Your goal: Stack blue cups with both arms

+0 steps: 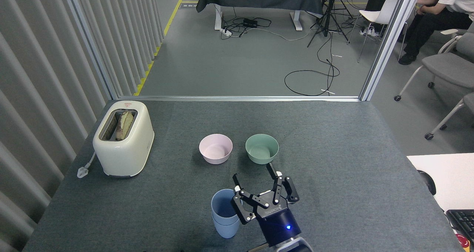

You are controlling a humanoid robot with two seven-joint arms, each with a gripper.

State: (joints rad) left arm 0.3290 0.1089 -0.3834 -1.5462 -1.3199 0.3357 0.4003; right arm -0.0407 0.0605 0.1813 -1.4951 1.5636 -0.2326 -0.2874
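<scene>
- The blue cups stand nested, one inside the other, on the grey table near its front edge; a seam line low on the wall marks the rim of the outer cup below the inner one.
- The stack's long axis runs vertical, mouth up and narrower base on the table; it reads as upright, with no lean that can be made out from this high viewpoint.
- The inner cup appears not fully seated, since a band of its wall stands clear above the outer rim; how tightly it sits cannot be told.
- The right gripper hovers just to the right of the stack with its black fingers spread wide, holding nothing; one lower finger lies very close to the cup wall, and contact cannot be ruled out.
- Risk: a sideways or leftward move of this open hand could clip the tall, light stack and tip or slide it; a straight lift away first would likely avoid that.
- Risk: a finger hooked under the inner rim could pull the cups apart on retreat.
- The left gripper is out of view.
- Farther back, the pink bowl and green bowl sit side by side, well apart from the stack; the toaster stands at far left.
</scene>
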